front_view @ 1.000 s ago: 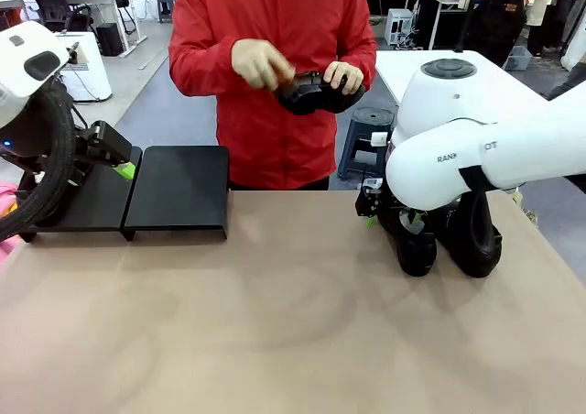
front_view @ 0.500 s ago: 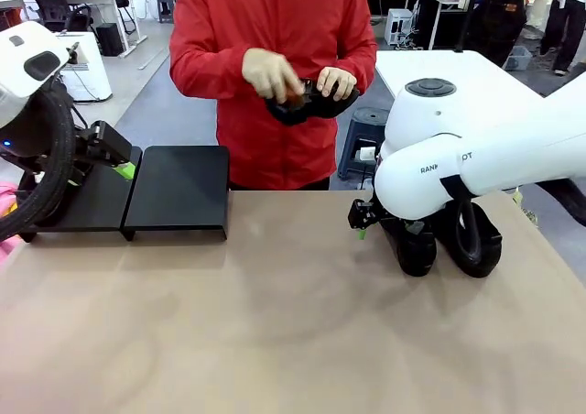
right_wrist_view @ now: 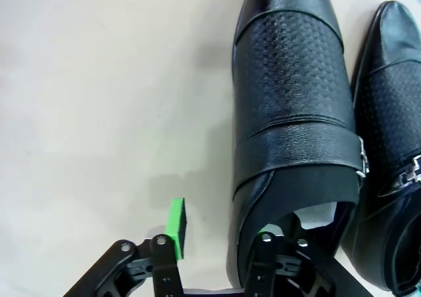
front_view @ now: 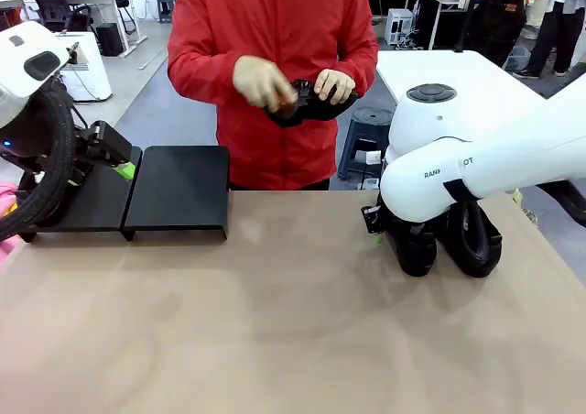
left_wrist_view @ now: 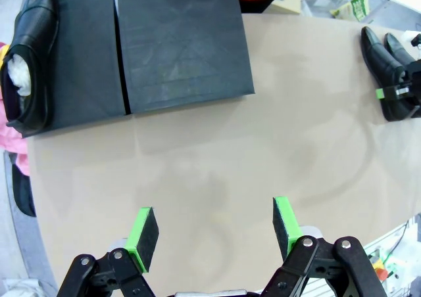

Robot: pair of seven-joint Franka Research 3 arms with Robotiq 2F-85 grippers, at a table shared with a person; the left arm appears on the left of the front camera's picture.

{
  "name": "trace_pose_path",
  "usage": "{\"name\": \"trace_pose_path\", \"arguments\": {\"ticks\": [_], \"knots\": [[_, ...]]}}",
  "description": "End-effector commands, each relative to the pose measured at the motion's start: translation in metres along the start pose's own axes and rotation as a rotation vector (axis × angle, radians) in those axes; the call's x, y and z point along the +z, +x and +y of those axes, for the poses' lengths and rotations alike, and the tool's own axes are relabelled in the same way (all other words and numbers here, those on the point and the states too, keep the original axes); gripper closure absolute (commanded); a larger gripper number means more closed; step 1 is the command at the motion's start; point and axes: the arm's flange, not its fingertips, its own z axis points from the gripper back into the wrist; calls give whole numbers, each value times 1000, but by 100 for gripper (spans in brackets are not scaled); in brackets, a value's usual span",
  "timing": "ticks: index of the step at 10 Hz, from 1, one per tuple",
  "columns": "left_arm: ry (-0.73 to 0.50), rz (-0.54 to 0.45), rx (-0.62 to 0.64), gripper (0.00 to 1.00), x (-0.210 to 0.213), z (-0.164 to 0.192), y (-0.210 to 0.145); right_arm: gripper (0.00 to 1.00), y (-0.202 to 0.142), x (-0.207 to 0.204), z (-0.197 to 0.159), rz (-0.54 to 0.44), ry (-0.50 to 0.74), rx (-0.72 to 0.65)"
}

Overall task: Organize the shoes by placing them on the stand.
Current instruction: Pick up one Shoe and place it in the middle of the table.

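Two shoes (front_view: pixel 417 254) lie side by side on the right of the table (front_view: pixel 275 322), touching or nearly so, toes pointing toward the person. The left one (right_wrist_view: pixel 289 113) has a perforated vamp and a buckled strap; its mate (right_wrist_view: pixel 388 146) also carries a metal buckle. A third shoe (left_wrist_view: pixel 29 54) lies on the far-left end of the stand (left_wrist_view: pixel 181 41), pale stuffing in its opening. The stand itself sits at the table's far left edge, well apart from the pair, with its two sloping panels otherwise bare. Bare tabletop lies between stand and pair. A fourth shoe (front_view: pixel 311 103) is off the table, held at chest height in both hands (front_view: pixel 261 82) of the person in red at the far side. The right arm bends down over the pair, and its white elbow hides much of both shoes in the front view. The right gripper (right_wrist_view: pixel 221 230) is at the heel end of the left shoe, one finger inside the opening, the other outside. The jaws are apart, with a gap of table between the outer green pad (right_wrist_view: pixel 175 226) and the shoe's side. The left gripper (left_wrist_view: pixel 214 234) hangs above the table near the stand, jaws wide apart with nothing between them.
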Motion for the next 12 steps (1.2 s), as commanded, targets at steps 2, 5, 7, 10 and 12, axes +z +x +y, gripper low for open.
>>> {"name": "trace_pose_path", "arguments": {"ticks": [2,5,7,10,12], "knots": [[1,-1,-13,10,0,3,1,100,9,5,0,0,-43,-51],[1,-1,-13,10,0,3,1,100,13,7,-8,15,-66,-76],[1,-1,-13,10,0,3,1,100,14,9,-12,13,-70,-89],[1,-1,-13,10,0,3,1,100,12,21,-11,35,-65,-99],[1,-1,-13,10,0,3,1,100,-5,77,6,-17,-76,-158]]}}
